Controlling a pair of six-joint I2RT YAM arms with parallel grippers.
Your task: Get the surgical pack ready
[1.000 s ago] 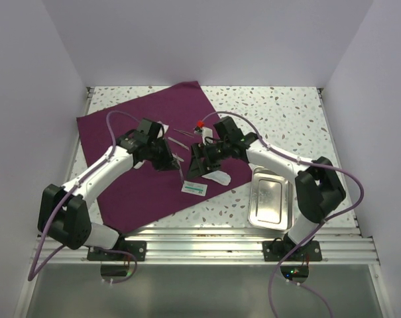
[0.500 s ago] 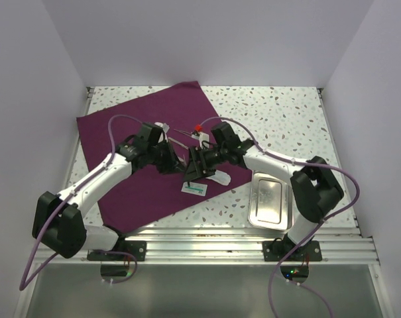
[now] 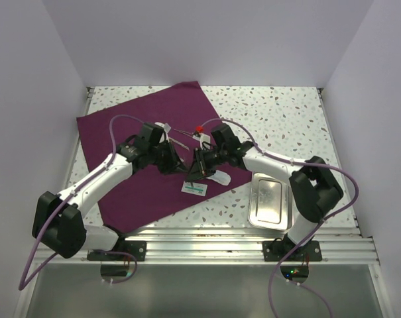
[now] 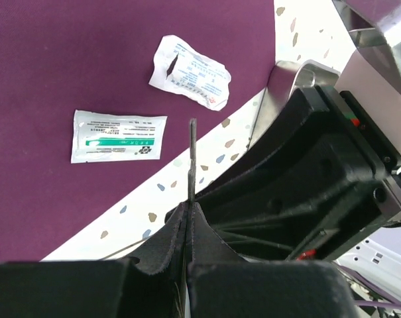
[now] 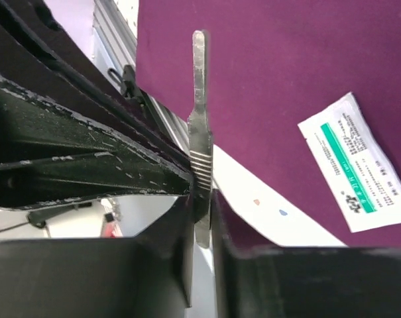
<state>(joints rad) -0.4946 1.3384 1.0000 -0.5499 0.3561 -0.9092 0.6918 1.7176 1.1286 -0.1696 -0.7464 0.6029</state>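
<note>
Step judged: handover of scalpel handle (image 5: 199,99), held above maroon cloth (image 3: 167,99) edge | left hand (image 4: 188,222): closed on it | right hand (image 5: 201,199): closed on its ribbed grip | advice: left grip to be released only once right grip is judged firm.

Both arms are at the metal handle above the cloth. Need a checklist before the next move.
1. Grip of left end effector on metal handle: ok, shut on it.
2. Fingers of right end effector against both sides of the same handle: ok.
3. Right grip firm enough to carry it alone: cannot tell.
4. Handle held off the purple cloth: ok.
5. Inside of steel tray bare, tray beside the cloth: ok.
6. The green-striped packet flat on the cloth, untouched by either arm: ok.
</note>
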